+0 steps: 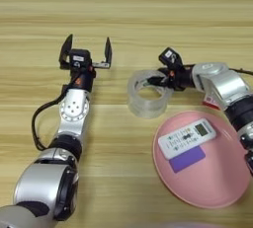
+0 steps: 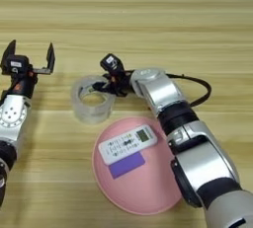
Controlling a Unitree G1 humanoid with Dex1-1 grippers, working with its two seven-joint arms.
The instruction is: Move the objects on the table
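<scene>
A wide clear tape roll (image 1: 148,95) stands on the wooden table (image 1: 123,5) at centre. My right gripper (image 1: 159,78) is at the roll's far right rim, reaching in from the right. A white remote with a green screen (image 1: 187,137) lies on the pink plate (image 1: 212,177), over a purple card (image 1: 187,159). A bit of a white-and-red flat box (image 1: 211,102) shows under my right forearm. My left gripper (image 1: 86,50) stands open to the left of the roll, holding nothing.
My left arm (image 1: 74,108) runs up from the lower left with a black cable looped beside it. My right arm (image 2: 183,123) passes along the plate's right side, with a black cable behind it.
</scene>
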